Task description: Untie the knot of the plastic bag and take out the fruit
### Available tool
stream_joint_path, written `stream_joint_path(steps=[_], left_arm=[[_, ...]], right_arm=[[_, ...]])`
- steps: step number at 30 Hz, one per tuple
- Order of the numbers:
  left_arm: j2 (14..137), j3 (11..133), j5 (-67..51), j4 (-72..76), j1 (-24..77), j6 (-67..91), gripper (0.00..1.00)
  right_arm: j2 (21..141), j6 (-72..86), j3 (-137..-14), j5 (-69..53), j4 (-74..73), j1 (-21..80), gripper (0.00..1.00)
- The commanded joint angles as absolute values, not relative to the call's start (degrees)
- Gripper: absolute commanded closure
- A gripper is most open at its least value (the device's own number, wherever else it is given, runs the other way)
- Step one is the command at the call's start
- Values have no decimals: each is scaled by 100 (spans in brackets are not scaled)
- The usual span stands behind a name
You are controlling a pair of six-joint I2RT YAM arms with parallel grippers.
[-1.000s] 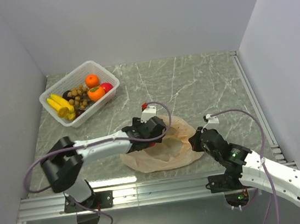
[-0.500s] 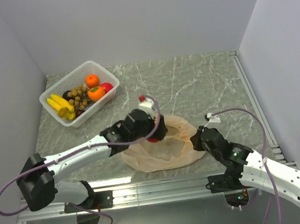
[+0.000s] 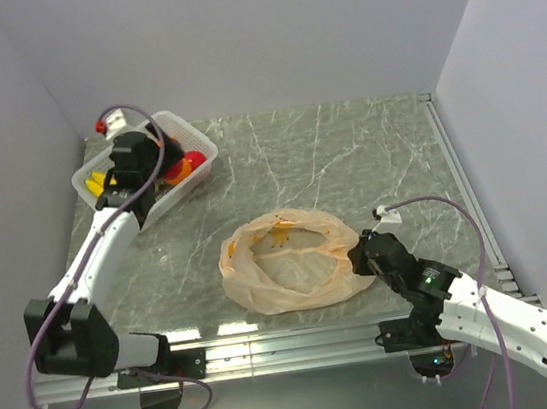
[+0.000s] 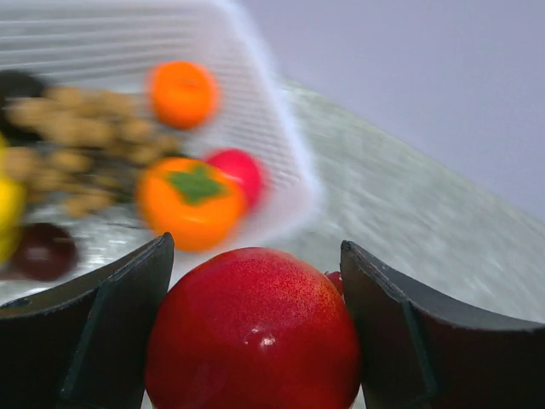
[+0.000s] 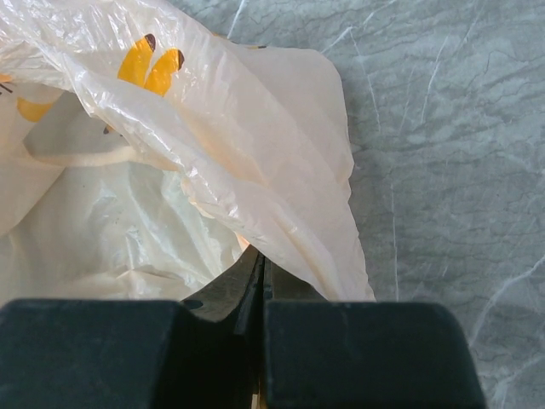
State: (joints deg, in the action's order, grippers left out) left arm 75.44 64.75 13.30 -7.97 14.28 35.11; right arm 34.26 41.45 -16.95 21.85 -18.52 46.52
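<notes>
A glossy red apple [image 4: 253,328] sits between the fingers of my left gripper [image 4: 255,256], which is closed on it just over the white basket [image 3: 190,136] at the far left. In the basket lie a persimmon [image 4: 192,200], a bunch of small brown balls [image 4: 85,128], a second red fruit [image 4: 238,170] and bananas [image 3: 99,184]. The peach plastic bag [image 3: 286,263] lies flat at the table's middle with its mouth spread open; the knot is not in view. My right gripper [image 3: 361,253] is shut on the bag's right edge [image 5: 281,204].
A plain tangerine [image 4: 180,92] and a dark brown round fruit [image 4: 43,251] also lie in the basket. Grey walls close in the marble table [image 3: 367,152] on three sides. A metal rail [image 3: 272,344] runs along the near edge.
My left arm swung from the bag's mouth up and left to the basket, carrying the red apple. The bag's mouth now shows uncovered. The right arm has not moved.
</notes>
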Motion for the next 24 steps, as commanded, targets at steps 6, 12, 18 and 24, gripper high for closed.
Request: stream_joint_path(steps=[6, 12, 18, 24], left_arm=[[8709, 6671, 1345, -580, 27, 3665, 35], [9053, 6873, 1283, -791, -193, 3463, 2], [8745, 6741, 1230, -800, -193, 3287, 1], [8456, 6741, 1152, -1011, -185, 3182, 1]], right_arm=[[3366, 4078, -2021, 2417, -1846, 4737, 100], [3384, 3693, -2372, 2715, -1916, 4737, 100], [3586, 2946, -2943, 3531, -1934, 4737, 100], [3595, 2418, -3374, 4331, -1644, 4737, 100]])
